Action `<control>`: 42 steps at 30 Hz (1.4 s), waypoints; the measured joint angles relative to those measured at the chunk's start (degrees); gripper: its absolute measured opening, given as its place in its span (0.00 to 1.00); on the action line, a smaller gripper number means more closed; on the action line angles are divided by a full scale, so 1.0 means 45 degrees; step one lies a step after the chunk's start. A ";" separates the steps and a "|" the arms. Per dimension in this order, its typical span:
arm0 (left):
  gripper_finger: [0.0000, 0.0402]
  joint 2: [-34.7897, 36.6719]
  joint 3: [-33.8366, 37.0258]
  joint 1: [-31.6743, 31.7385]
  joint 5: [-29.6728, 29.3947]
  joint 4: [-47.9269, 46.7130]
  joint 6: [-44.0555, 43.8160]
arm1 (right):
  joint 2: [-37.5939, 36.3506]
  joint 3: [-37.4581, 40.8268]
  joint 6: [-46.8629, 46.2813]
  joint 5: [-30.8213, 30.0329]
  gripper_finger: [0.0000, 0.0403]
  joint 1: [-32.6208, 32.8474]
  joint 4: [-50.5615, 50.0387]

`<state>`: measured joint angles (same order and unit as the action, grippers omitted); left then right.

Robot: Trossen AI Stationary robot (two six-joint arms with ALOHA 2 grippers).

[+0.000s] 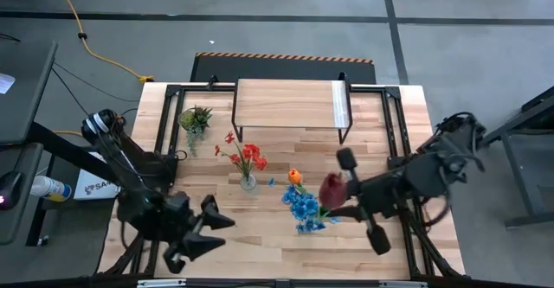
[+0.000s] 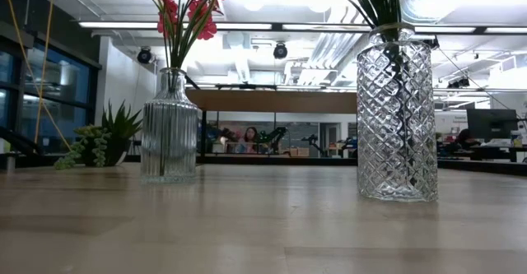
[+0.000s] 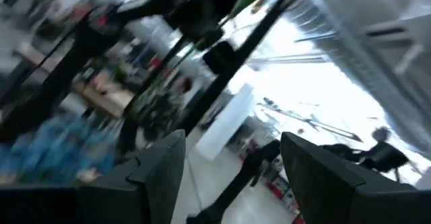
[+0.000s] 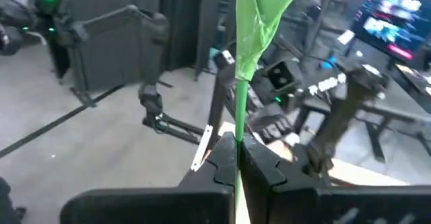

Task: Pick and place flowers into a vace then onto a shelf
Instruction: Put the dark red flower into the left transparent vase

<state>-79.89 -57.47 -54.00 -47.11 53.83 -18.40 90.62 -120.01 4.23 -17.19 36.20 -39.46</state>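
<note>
High view: the right gripper point(image 1: 339, 188), jaws clamped on the dark pink bud point(image 1: 331, 188) stem beside the diamond-cut vase point(image 2: 396, 113), should carry it left to hand it over; left gripper point(image 1: 212, 227) waits open.

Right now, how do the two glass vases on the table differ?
The ribbed vase is shorter, with vertical ridges and a narrowed neck; the diamond-cut vase is taller, a straight cylinder with a crosshatch pattern. The ribbed vase holds red flowers; the diamond-cut vase holds a bunch of green stems with blue flowers and an orange tulip. Both are clear glass, upright on the table.
</note>
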 joint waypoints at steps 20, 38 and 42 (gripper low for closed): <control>0.69 0.0814 0.0000 0.0010 0.0368 0.0280 0.3844 | 0.4073 -0.2793 -0.1360 0.8562 0.00 -0.3429 0.3567; 0.69 0.0814 0.0000 0.0005 0.0275 -0.0297 0.4048 | 0.5781 -0.2793 -0.2949 0.9805 0.00 -0.4490 0.5926; 0.69 0.0814 0.0000 0.0005 0.0276 -0.0673 0.3880 | 0.6053 -0.2798 -0.3410 0.9898 0.00 -0.4743 0.6543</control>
<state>-76.23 -57.47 -53.98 -45.86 50.80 -0.94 117.86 -132.60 -11.11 27.35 14.85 -10.02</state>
